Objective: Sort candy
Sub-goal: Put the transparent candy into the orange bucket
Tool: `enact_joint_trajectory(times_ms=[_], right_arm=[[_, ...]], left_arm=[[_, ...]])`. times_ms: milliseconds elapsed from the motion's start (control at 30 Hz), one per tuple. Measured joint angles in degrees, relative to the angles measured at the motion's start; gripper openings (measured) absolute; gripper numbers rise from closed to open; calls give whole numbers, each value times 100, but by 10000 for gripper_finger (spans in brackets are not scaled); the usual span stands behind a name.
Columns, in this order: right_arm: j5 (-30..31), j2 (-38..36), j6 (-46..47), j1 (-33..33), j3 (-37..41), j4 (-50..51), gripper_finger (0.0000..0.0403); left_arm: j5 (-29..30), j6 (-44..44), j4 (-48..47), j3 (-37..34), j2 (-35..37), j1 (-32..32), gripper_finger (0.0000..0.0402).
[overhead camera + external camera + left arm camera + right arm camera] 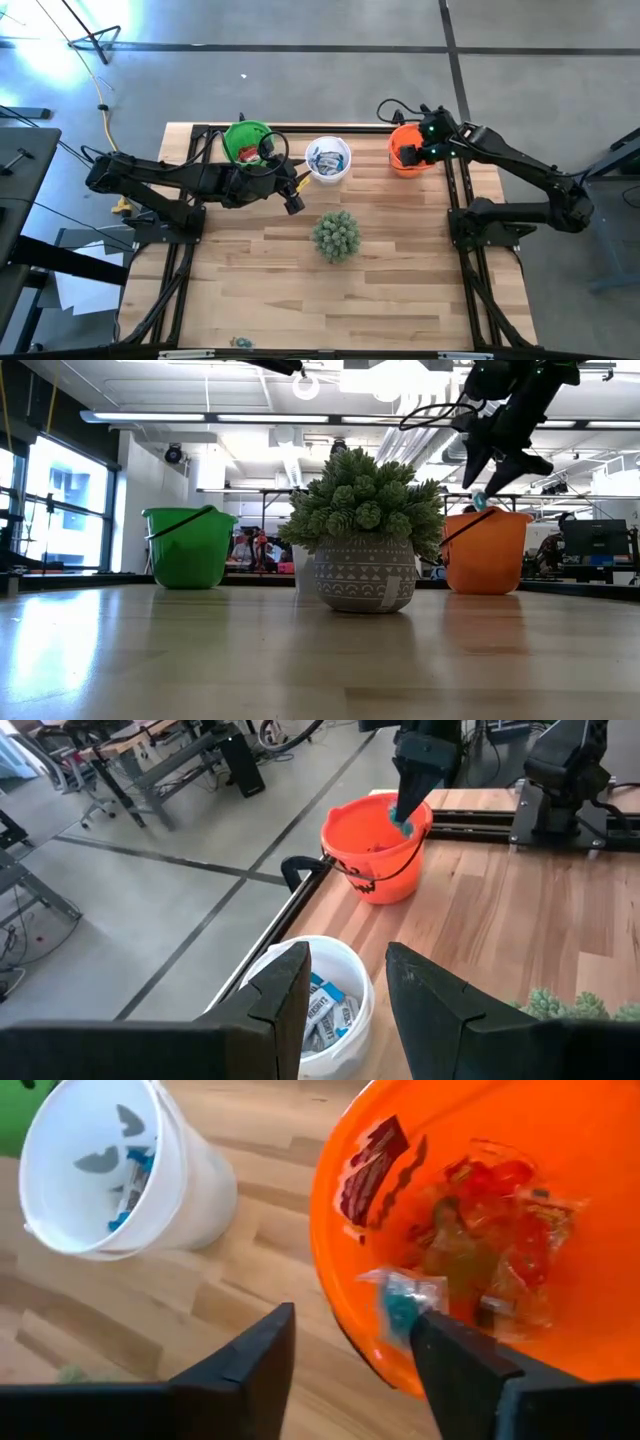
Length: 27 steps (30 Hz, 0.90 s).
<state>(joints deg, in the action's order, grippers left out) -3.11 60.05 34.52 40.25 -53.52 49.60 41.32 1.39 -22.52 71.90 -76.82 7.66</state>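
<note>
Wooden table [400, 250], right claw [350, 1342] spread above orange cup's [405, 157] rim, blue-wrapped candy [403, 1306] just at its fingertip, red candy [500, 1230] piled inside, left claw [345, 988] spread near white cup [328, 160] holding blue-and-white candy [325, 1012], potted plant [336, 235] central.

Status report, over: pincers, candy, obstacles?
Right pincer open over orange bucket, blue candy at its tip. Left pincer open near white bucket. Nothing blocking.

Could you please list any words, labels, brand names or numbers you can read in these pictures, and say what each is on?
None can be read.
Blue-and-white wrapped candy in the white plastic cup: print there, too blurred to read.
Orange plastic cup: dark face shapes only, no lettering.
Patterned grey plant pot: white pattern, no words.
</note>
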Motion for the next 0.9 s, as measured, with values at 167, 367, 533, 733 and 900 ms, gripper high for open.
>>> enact_joint_trajectory(times_ms=[167,367,533,733,900], right_arm=[[238,0,-2,2,0,-2,120],[760,0,-271,91,0,-55,9],[896,0,-304,206,0,-79,40],[895,0,-455,354,0,-77,82],[900,0,-490,477,0,-79,138]], left_arm=[[0,5,0,0,0,0,122],[-1,9,0,0,0,0,122],[-2,9,0,0,0,-1,122],[-2,10,0,0,0,-2,122],[-2,11,0,0,0,-2,122]])
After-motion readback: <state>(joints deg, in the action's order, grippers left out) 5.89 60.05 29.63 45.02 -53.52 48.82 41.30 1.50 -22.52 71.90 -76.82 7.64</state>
